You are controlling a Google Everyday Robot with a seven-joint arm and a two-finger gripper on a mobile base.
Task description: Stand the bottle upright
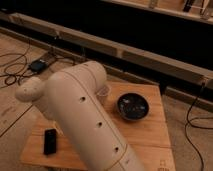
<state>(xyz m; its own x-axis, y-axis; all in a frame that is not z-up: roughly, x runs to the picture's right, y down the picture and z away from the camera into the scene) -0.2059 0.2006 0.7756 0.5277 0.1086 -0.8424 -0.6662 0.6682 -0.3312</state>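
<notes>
Bottle is out of sight behind the arm (85, 120), as is the gripper, so neither its grip nor the bottle's place beside it can be told; likely best: pivot it gently onto its base, clear of the 1 phone (50, 141), on bare table (150, 132).

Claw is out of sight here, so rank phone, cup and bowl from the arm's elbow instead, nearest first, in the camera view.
The claw is hidden behind the arm. From the elbow:
1. Cup, mid-table, partly behind the arm.
2. Bowl, right side.
3. Phone, front left of the table.
</notes>
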